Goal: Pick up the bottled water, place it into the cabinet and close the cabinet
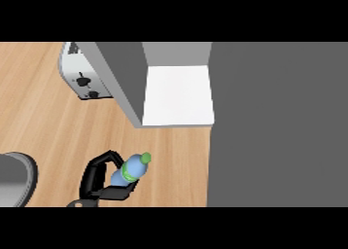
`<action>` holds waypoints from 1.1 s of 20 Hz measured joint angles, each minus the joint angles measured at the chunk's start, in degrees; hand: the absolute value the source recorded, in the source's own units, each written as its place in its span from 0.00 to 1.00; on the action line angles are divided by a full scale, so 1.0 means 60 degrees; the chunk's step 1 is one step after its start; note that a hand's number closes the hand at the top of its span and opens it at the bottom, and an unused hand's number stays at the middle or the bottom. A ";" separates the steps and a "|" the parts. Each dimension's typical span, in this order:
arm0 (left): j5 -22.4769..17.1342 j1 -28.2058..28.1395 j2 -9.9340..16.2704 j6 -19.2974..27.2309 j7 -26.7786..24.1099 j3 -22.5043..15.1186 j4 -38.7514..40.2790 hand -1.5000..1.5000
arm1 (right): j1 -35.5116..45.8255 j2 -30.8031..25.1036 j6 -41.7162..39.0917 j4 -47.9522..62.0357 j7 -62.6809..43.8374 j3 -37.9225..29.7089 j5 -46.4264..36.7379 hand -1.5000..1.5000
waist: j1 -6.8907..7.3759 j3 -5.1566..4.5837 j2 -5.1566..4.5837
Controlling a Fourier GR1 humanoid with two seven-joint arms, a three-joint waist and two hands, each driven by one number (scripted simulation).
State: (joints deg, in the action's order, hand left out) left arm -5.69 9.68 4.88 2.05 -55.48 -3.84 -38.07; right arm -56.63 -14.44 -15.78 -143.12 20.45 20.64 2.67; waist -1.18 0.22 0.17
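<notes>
The water bottle (134,168) is pale blue with a green cap and tilts with the cap toward the upper right. My right hand (96,178) shows at the lower middle-left of the head view and is shut on the bottle, with black fingers curled round its left side and lower end. Bottle and hand are over the wooden counter, just below the open cabinet (125,78). The cabinet's white inner shelf (178,95) is bare. A wide dark grey panel (281,124), likely the cabinet's door, fills the right side. My left hand is out of view.
A silver toaster (82,73) stands at the upper left against the cabinet's grey wall. A grey round vessel (10,178) is cut off by the left edge. Bare wooden counter (47,131) lies between them.
</notes>
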 measured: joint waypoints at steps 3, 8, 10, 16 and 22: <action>0.0091 0.0145 -0.0266 -0.0071 0.0342 -0.0203 -0.0098 1.00 | -0.0271 -0.0101 -0.0086 0.0018 0.0248 -0.0009 -0.0003 0.00 | 0.0008 -0.0019 0.0005; -0.0147 0.0486 -0.0614 -0.0025 0.1126 -0.0706 -0.0777 1.00 | -0.0364 -0.0182 -0.0044 -0.0008 0.0260 -0.0059 0.0019 0.00 | 0.0056 -0.0034 0.0000; -0.0412 0.0602 -0.0690 0.0239 0.1557 -0.1068 -0.1194 1.00 | -0.0422 -0.0204 -0.0041 -0.0019 0.0338 -0.0087 0.0030 0.00 | 0.0055 -0.0037 0.0005; -0.1289 0.1173 -0.0783 0.1705 0.3289 -0.2407 -0.2490 1.00 | -0.0610 -0.0276 -0.0087 0.0010 0.0637 -0.0283 0.0057 0.00 | 0.0015 -0.0038 0.0009; -0.2013 0.2284 -0.0805 0.2817 0.4361 -0.3176 -0.2610 1.00 | -0.0791 -0.0372 -0.0250 0.0017 0.0914 -0.0615 0.0138 0.00 | -0.0050 -0.0042 -0.0018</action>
State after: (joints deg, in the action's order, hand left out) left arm -17.76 23.38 0.05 18.95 -29.31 -22.89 -53.73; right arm -61.38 -16.67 -17.28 -143.02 25.94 16.95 3.50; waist -1.48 -0.03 0.07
